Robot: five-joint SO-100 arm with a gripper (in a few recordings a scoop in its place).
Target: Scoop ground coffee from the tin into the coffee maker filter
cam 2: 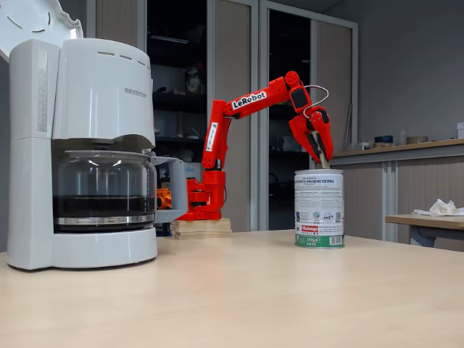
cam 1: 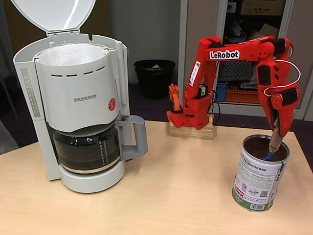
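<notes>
1. The jaws (cam 1: 277,128) are clamped on a scoop handle (cam 1: 275,139), reaching into the tin (cam 1: 259,174) on the tabletop (cam 1: 171,196).
2. The coffee maker filter (cam 1: 73,54) stands well apart, across the tabletop.
3. Risk: tilting during the lift could spill the ground coffee (cam 1: 257,146) or tip the tin.

Red arm's hand (cam 2: 320,152) just above the tin (cam 2: 319,209), coffee maker (cam 2: 80,152) at left.
</notes>
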